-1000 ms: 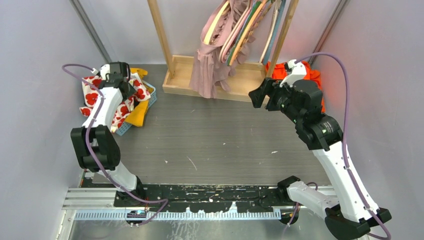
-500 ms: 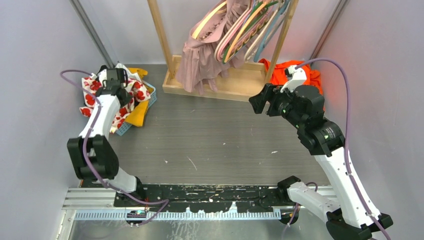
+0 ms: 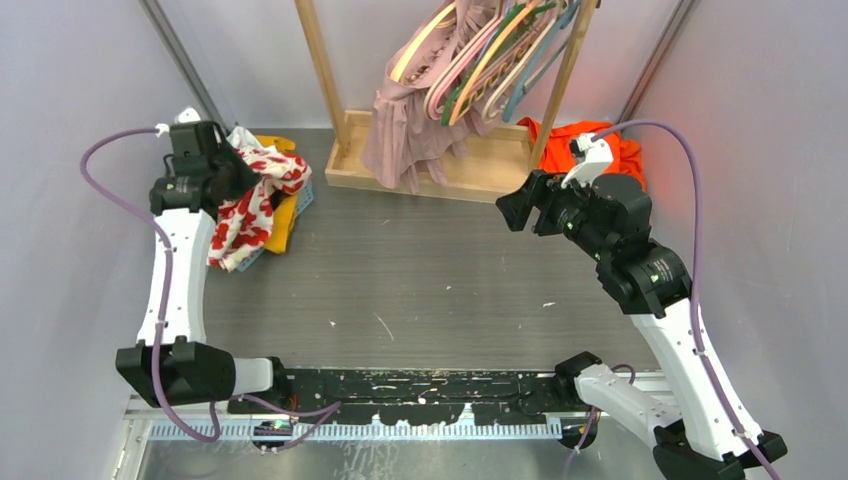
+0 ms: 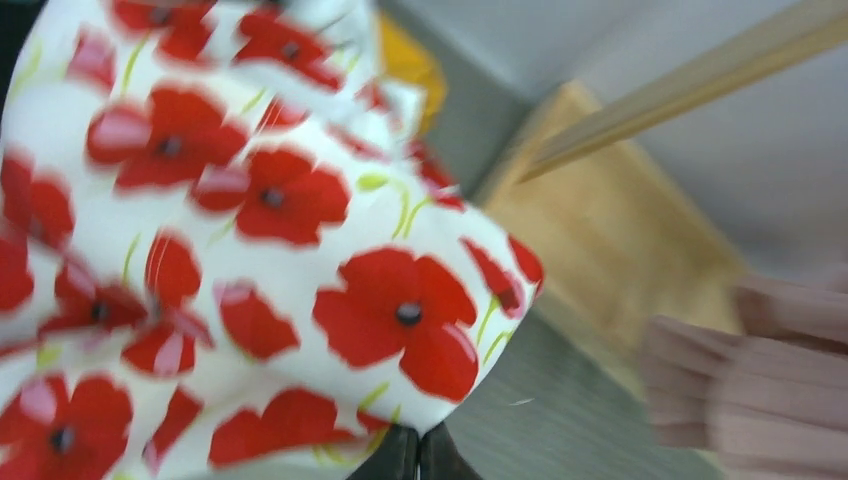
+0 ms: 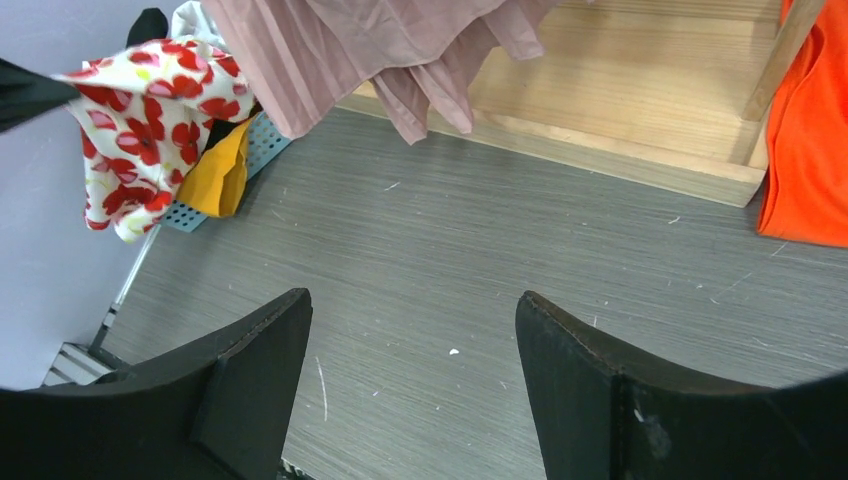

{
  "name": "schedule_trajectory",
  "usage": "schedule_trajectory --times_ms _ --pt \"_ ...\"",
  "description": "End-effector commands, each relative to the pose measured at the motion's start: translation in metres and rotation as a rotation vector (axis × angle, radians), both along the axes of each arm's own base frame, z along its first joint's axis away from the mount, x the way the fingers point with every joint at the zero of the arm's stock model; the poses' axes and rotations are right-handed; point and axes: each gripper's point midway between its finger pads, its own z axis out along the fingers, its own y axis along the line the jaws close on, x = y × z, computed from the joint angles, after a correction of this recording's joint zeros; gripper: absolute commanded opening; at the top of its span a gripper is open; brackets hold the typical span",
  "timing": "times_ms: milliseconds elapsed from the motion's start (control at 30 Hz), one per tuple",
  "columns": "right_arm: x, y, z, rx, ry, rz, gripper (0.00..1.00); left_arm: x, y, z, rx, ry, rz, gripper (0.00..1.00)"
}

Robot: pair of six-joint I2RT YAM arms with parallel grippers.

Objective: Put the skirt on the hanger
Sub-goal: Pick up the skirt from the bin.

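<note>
Skirt point(image 3: 252, 195) pinched in left gripper point(image 3: 232, 172), hanging over the basket point(image 3: 303, 192); right gripper point(image 5: 412, 305) spread empty, hangers point(image 3: 478, 62) not reached yet.

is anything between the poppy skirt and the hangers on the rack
The rack's wooden post stands between the poppy skirt, held by the left gripper, and the hangers; a pink garment hangs there too.

Poppy skirt point(image 4: 250, 250) blurred, hangers point(image 3: 480, 60) cropped above

The skirt point(image 3: 250, 200) is smooth printed cloth; the rack point(image 3: 490, 160) is bare wood; the counter point(image 3: 430, 280) is matt, grained grey, scuffed; the basket point(image 5: 262, 148) is perforated plastic.
</note>
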Motion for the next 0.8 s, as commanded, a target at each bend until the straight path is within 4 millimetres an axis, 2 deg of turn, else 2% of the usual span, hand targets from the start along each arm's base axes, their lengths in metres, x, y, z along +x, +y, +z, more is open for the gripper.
schedule_trajectory --times_ms 0,200,300,367,433,500,567,667,767 --pt "0.0 0.008 0.015 0.049 -0.051 0.034 0.79 -0.032 -0.065 0.106 -0.158 -0.237 -0.309 0.0" --pt "-0.001 0.013 0.015 0.074 -0.039 0.05 0.79 -0.086 -0.134 0.169 -0.396 -0.35 -0.652 0.0" --pt "-0.003 0.013 0.013 0.073 -0.025 0.052 0.79 -0.115 -0.154 0.181 -0.464 -0.37 -0.753 0.0" --pt "-0.004 0.013 0.009 0.068 -0.01 0.057 0.79 -0.132 -0.163 0.182 -0.495 -0.382 -0.797 0.0" --pt "-0.004 0.014 0.001 0.061 0.015 0.06 0.79 -0.144 -0.172 0.168 -0.545 -0.355 -0.823 0.0" --pt "-0.004 0.016 -0.01 0.053 0.047 0.069 0.79 -0.155 -0.181 0.145 -0.582 -0.302 -0.836 0.0" --pt "-0.003 0.019 -0.023 0.048 0.085 0.072 0.79 -0.162 -0.189 0.109 -0.589 -0.227 -0.834 0.01" --pt "-0.001 0.024 -0.05 0.047 0.155 0.085 0.78 -0.171 -0.197 0.033 -0.581 -0.053 -0.8 0.02" --pt "0.001 0.031 -0.088 0.034 0.253 0.102 0.77 -0.182 -0.201 -0.048 -0.549 0.113 -0.737 0.04"
